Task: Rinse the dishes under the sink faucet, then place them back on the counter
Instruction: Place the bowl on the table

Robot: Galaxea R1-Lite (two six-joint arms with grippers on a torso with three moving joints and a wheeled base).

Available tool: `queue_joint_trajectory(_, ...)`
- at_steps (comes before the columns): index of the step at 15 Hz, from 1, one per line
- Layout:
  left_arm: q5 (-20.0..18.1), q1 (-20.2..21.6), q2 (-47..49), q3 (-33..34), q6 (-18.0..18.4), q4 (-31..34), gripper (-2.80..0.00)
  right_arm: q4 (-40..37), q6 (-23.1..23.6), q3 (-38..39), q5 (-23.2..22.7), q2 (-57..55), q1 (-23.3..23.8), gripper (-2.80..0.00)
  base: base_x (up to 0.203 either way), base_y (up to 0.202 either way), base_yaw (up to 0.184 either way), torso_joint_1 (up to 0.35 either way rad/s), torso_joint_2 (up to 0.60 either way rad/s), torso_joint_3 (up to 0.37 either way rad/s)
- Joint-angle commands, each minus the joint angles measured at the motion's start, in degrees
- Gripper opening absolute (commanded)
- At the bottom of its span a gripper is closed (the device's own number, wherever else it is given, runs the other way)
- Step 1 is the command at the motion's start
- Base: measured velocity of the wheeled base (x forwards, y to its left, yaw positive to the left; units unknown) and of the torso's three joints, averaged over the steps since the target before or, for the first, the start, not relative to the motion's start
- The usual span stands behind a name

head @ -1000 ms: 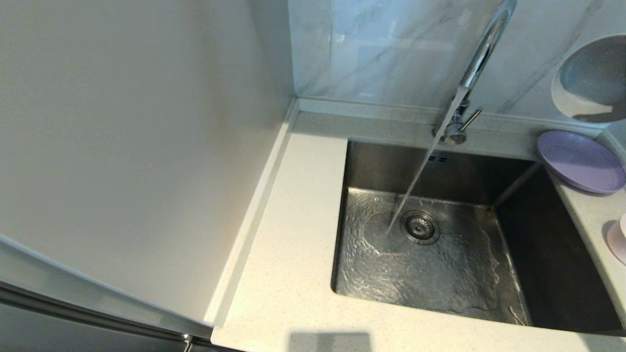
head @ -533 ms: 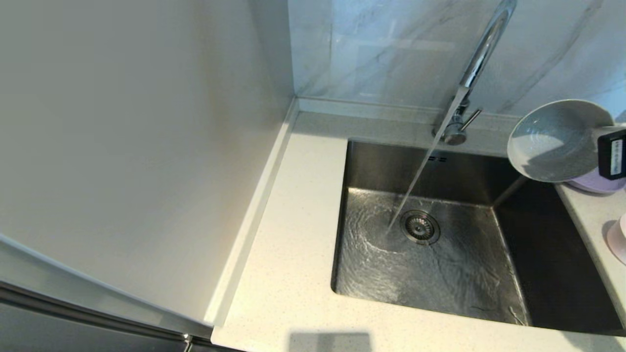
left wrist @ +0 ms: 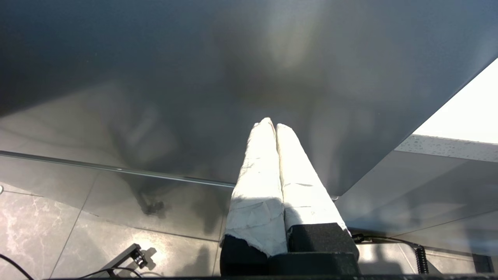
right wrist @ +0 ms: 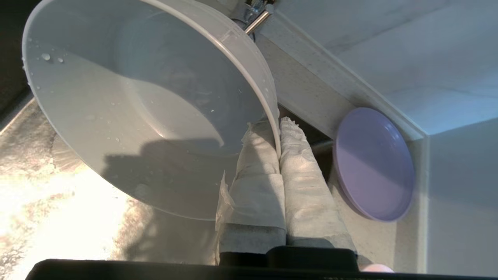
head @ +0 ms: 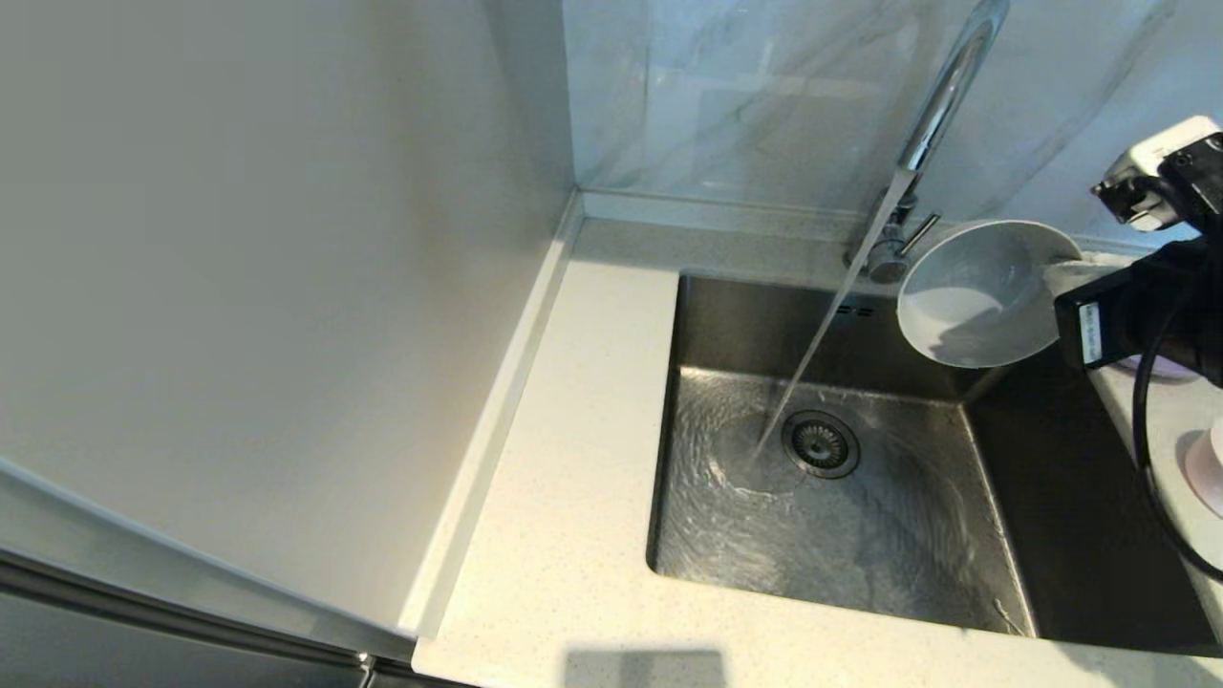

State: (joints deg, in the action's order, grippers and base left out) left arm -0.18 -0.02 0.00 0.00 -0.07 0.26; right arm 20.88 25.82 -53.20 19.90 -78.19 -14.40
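1. Off-white speckled counter (head: 573, 430) nearest, wrapping the front and left of the sink (head: 1070, 573). Likely to end up wet and slick if spray jumps the rim.
2. Left gripper (left wrist: 272, 126) parked away from the sink, facing a dark glossy panel, wrapped fingers pressed together on nothing. No risk from that side.
3. Further in, water sheeting over the basin floor around the drain (head: 820, 443). Hard steel underneath, so a dropped dish could bounce or crack.
4. Slanted stream (head: 822, 334) running from the faucet (head: 941, 96) to just beside the drain. Could deflect off a curved wall and spray out if met at a bad angle.
5. Right gripper (right wrist: 278, 128) over the sink's far right corner, clamped on the rim of a pale grey bowl (head: 979, 296): one finger inside, one outside.
6. Bowl tilted, cavity towards the stream but not yet under it, already beaded with droplets. Thin one-sided pinch on wet plastic, so liable to slip or swivel once filled and heavy.
7. Bowl rim close to the faucet's side lever. Might knock it on the way across.
8. Beyond, on the right counter, lavender plate (right wrist: 373, 163) and pink dish (head: 1206, 468), both near enough to be nudged by the arm or its cable.
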Motion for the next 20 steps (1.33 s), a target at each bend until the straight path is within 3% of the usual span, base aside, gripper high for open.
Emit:
queue_joint_trajectory(1, 0.01, 0.02, 0.0, 0.0, -0.01, 0.0, -2.8, 2.59, 0.17, -0.1, 0.52, -4.35, -0.84, -2.8, 0.0, 0.0, 0.0, 0.0, 0.0, 0.0)
queue_joint_trajectory(13, 0.01, 0.02, 0.0, 0.0, -0.01, 0.0, -2.8, 5.04, 0.11, -3.93, 5.0, -9.99, -5.79, -2.8, 0.0, 0.0, 0.0, 0.0, 0.0, 0.0)
queue_joint_trajectory(20, 0.01, 0.02, 0.0, 0.0, -0.01, 0.0, -2.8, 5.04, 0.04, -4.27, 5.59, -10.73, -6.25, -2.8, 0.0, 0.0, 0.0, 0.0, 0.0, 0.0)
